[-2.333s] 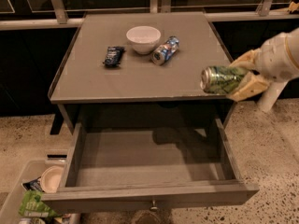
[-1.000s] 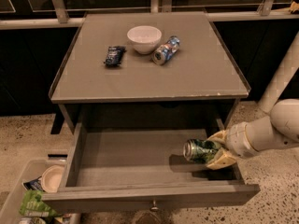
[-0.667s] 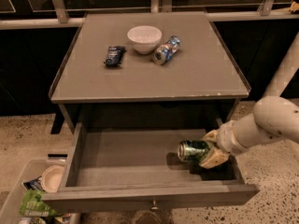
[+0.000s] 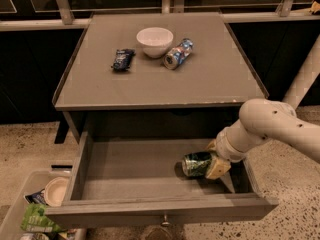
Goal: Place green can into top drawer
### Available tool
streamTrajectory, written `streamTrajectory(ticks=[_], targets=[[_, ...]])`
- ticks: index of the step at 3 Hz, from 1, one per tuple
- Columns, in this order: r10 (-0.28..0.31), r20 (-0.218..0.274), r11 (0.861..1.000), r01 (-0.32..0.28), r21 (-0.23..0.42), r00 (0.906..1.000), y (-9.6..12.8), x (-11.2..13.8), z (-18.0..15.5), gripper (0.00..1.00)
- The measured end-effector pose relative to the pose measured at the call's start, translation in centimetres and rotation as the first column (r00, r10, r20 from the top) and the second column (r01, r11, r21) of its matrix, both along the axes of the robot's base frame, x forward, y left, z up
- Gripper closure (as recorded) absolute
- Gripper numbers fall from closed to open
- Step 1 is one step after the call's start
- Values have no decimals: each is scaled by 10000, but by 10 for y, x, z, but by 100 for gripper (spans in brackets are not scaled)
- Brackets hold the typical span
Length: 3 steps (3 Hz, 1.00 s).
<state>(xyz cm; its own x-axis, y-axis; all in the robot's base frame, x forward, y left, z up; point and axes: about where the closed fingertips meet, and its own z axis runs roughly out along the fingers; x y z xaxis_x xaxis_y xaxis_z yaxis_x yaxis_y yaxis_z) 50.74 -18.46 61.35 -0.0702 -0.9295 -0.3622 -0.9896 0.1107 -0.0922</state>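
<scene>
The green can (image 4: 196,164) lies on its side inside the open top drawer (image 4: 130,171), right of the middle, its silver top facing left. My gripper (image 4: 209,162) reaches into the drawer from the right and is opening around the green can, with one pale finger (image 4: 217,168) in front of the can and the other behind it. The can is low over the drawer's flat bottom; I cannot tell whether it touches. The drawer's small knob (image 4: 163,218) shows at the front.
On the grey table top (image 4: 210,79) stand a white bowl (image 4: 155,41), a blue-and-silver can (image 4: 178,53) on its side and a dark snack bag (image 4: 123,59). A bin (image 4: 22,196) with a bowl and a green bag sits on the floor at the lower left.
My gripper carried the green can from beside the table top down into the drawer, then a little to the left along the drawer's bottom.
</scene>
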Motion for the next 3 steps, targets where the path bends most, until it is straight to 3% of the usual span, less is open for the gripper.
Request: streamTrajectory(ticks=[3], targets=[[-40,-13,10000,40,33,10000,-1,-1,0,12]])
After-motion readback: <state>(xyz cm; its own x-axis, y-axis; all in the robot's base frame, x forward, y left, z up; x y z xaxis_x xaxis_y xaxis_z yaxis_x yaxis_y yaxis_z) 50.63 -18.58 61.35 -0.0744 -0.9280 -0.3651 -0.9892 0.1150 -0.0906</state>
